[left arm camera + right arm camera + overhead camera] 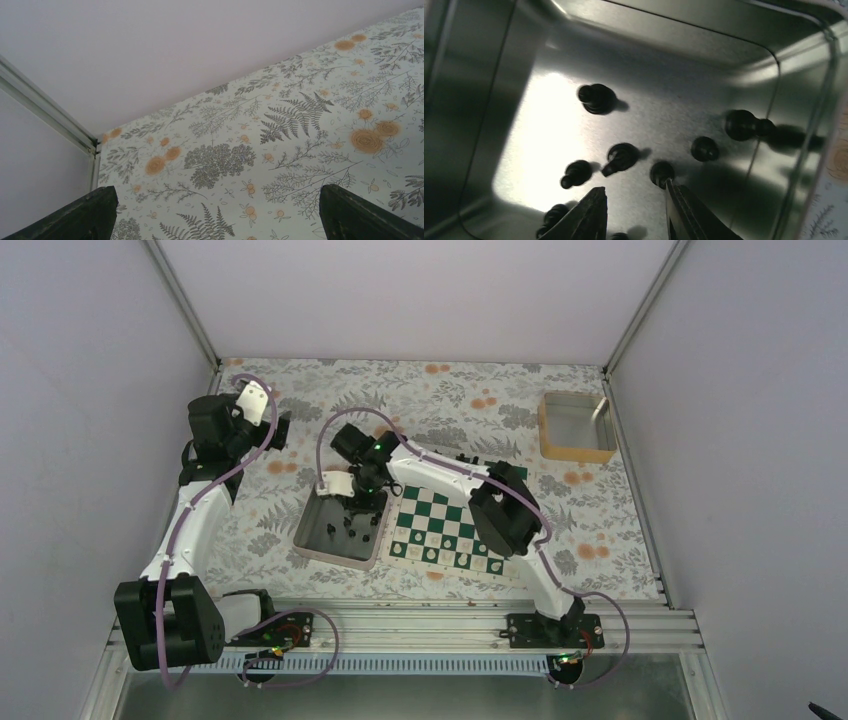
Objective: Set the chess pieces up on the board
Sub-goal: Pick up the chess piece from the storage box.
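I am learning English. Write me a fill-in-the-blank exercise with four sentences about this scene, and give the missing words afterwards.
The metal tray holds only ____ chess pieces.
The right gripper reaches down into the ____.
The board has white and dark ____ squares.
The left gripper is open and holds ____.
Missing words: black, tray, green, nothing.

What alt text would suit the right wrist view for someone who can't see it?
The right gripper hangs open inside a shiny metal tray, nothing between its fingers. Small black chess pieces lie scattered on the tray floor, one right by a fingertip.
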`<state>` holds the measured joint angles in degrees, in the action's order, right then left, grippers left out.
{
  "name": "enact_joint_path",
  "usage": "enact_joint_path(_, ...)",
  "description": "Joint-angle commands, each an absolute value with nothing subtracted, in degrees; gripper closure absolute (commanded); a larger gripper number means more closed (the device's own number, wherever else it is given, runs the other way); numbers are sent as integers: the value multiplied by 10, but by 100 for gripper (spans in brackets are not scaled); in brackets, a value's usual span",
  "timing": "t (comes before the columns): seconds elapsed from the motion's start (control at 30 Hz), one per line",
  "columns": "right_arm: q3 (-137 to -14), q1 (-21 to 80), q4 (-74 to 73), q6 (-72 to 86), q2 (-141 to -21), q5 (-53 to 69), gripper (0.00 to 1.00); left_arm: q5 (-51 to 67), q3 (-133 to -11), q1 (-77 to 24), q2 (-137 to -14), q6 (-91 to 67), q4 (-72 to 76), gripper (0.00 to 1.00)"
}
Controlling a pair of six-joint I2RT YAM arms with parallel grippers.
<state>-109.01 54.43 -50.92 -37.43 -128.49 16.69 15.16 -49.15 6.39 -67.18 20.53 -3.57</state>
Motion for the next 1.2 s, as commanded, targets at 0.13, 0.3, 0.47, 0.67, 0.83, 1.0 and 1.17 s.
enact_joint_path(0.13, -1085, 571, -523, -365, -1279, 198, 68, 163, -491, 68, -667, 213, -36, 0)
enact_joint_path(0.3, -1073, 583, -521, -361, -1282, 186, 70, 164, -490, 68, -668, 214, -35, 0)
enact_joint_path(0.47, -1064, 584, -508, -358, -1284, 176, 71, 164, -490, 68, -666, 213, -35, 0)
enact_joint_path(0.67, -1060, 583, -490, -357, -1284, 160, 71, 163, -488, 68, -662, 212, -33, 0)
enact_joint_path(0.83, -1064, 582, -487, -356, -1279, 158, 71, 164, -487, 68, -660, 212, -32, 0)
enact_joint_path(1.0, -1067, 581, -485, -357, -1283, 148, 71, 164, -486, 68, -661, 212, -32, 0)
enact_joint_path(1.17, -1083, 580, -489, -357, -1285, 157, 71, 164, -485, 68, -660, 213, -32, 0)
